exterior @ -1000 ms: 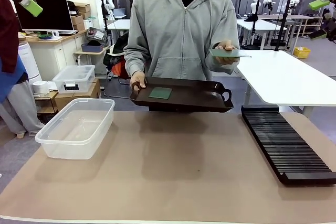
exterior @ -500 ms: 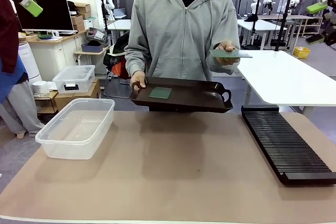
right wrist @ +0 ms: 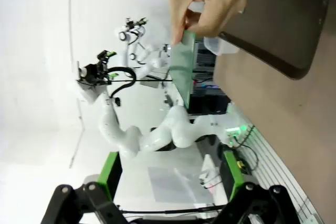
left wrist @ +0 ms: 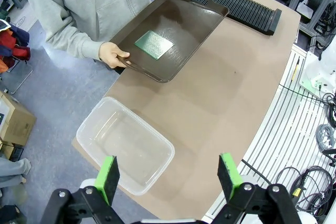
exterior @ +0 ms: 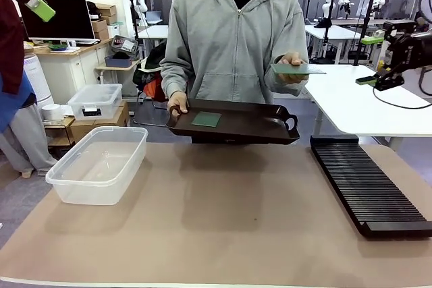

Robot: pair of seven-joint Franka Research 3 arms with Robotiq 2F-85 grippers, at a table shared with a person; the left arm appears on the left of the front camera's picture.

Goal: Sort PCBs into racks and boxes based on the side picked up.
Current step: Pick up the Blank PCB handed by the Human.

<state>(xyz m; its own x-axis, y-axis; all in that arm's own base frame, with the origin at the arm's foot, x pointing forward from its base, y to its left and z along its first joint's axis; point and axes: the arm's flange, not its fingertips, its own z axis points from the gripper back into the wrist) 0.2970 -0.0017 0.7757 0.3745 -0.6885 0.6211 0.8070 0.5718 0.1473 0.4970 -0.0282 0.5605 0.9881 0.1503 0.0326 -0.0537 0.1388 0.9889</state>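
Right gripper [exterior: 370, 60] hung high at the robot's right, jaws spread wide, nothing held. One PCB [exterior: 297, 69] was held flat in the person's hand [exterior: 290, 77], about level with that gripper and apart from it, toward the table's middle. Second PCB [exterior: 206, 119] lay on the dark brown tray [exterior: 256, 123]. Left gripper [left wrist: 169, 176] hung above the clear tub [left wrist: 126, 142], wide open, empty. Black rack [exterior: 368, 187] lay on the table below the right gripper.

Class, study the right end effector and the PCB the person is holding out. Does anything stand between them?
Nothing visible does. The open right end effector hangs in the air beside the held PCB, with open space between them; the person's hand grips the board's other end.
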